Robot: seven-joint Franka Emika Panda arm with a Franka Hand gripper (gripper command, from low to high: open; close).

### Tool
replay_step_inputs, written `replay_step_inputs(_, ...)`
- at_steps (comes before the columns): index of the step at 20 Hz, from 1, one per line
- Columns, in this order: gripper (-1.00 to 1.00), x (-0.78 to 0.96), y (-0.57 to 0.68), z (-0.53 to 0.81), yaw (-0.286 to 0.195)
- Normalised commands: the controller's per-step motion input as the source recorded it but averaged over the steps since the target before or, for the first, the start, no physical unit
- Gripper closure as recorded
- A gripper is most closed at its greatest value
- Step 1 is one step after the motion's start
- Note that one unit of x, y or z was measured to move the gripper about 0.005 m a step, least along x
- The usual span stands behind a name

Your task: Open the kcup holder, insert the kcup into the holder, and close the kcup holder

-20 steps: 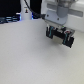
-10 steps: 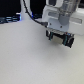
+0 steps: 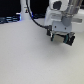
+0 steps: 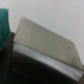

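In the exterior view the arm [image 3: 62,17] reaches in from the top right, and its pincer [image 3: 60,38] hangs low over the pale tabletop [image 3: 30,57], on that view's right; the picture is too blurred to tell how far apart its jaws stand or whether anything is held between them. The wrist view is filled close-up by a pale, flat, tilted surface [image 4: 47,42] above a dark curved edge [image 4: 40,67], with a bit of green [image 4: 4,25] at one side. I cannot tell whether these belong to the holder or the kcup, and neither shows clearly in the exterior view.
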Motion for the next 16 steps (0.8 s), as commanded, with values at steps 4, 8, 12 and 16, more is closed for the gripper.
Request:
replay_step_inputs(4,-1.00,-0.33,0.53,0.02,0.107)
replay_step_inputs(8,-1.00,-0.40,0.62,0.03,0.075)
replay_step_inputs(12,-1.00,-0.49,0.64,0.04,0.063)
replay_step_inputs(16,-1.00,-0.54,0.62,0.05,0.064)
